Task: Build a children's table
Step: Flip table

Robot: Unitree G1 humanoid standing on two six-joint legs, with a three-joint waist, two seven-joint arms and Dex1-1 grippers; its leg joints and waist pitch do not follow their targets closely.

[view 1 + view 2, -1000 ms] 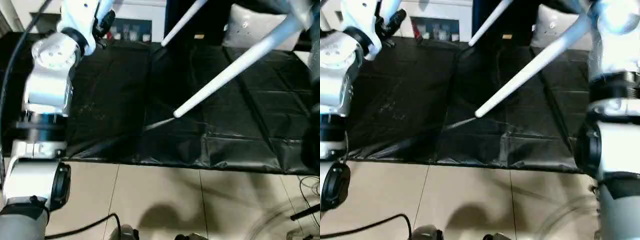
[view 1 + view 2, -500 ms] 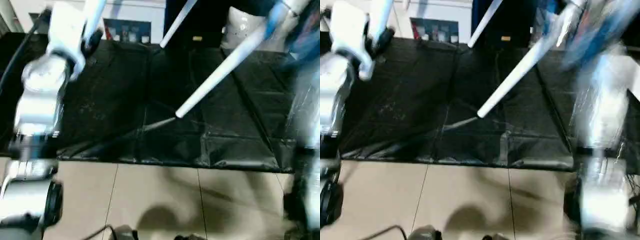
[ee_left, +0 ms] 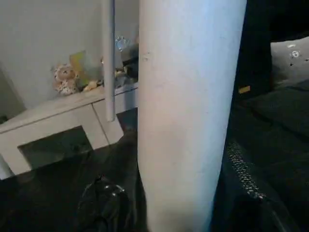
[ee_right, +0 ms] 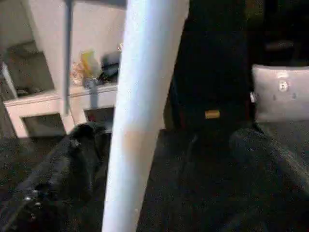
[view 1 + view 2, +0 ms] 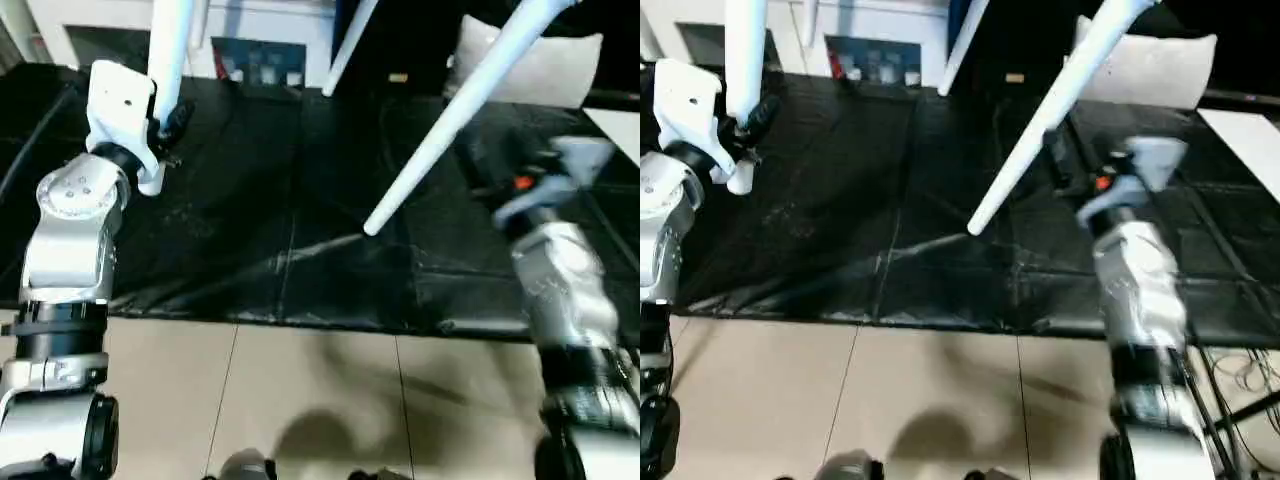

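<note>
With one white leg clamped in the left gripper at upper left, the wide-open right gripper should be closed squarely around the slanting center leg.

Four white tapered legs slant above table.

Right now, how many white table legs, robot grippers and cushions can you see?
White table legs: 4
Grippers, the left gripper and the right gripper: 2
White cushion: 1
Total: 7
</note>
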